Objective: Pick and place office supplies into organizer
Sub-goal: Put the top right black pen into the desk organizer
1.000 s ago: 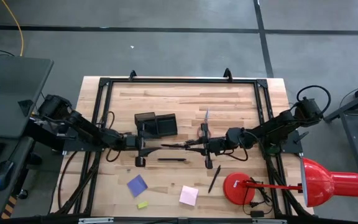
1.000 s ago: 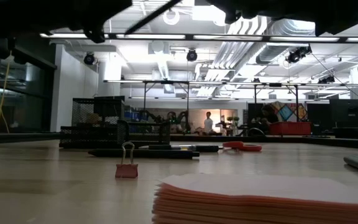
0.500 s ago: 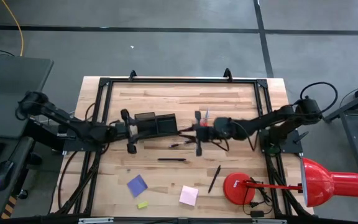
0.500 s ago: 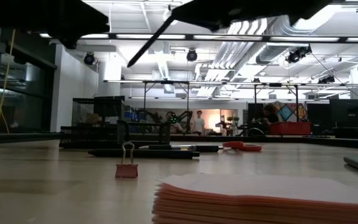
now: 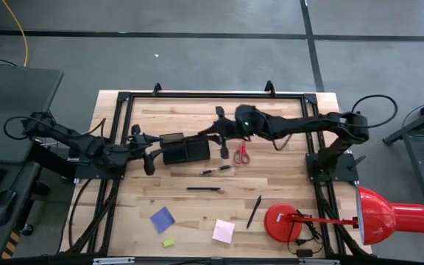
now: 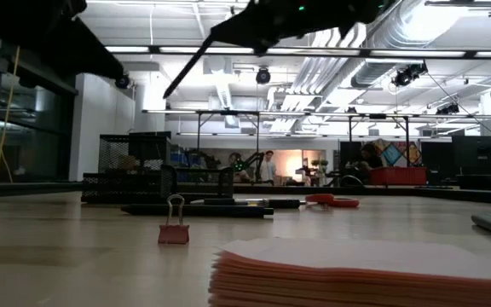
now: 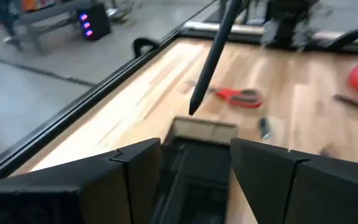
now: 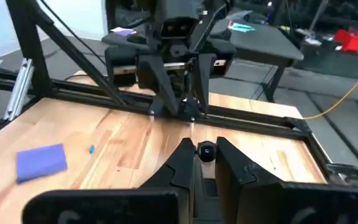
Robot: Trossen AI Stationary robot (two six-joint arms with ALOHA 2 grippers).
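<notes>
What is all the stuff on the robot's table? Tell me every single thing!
organizer: one, black, upper middle of the table
scissors: one, red handles, right of the organizer
pens: one dark held above the organizer, three dark lying on the table
note pads: one purple, one pink, near front edge
eraser: one, yellow, front edge
binder clip: one, pink, low view only
lamp: one, red, front right corner
left gripper: part open and empty, above the organizer's left end
right gripper: shut on the pen
</notes>
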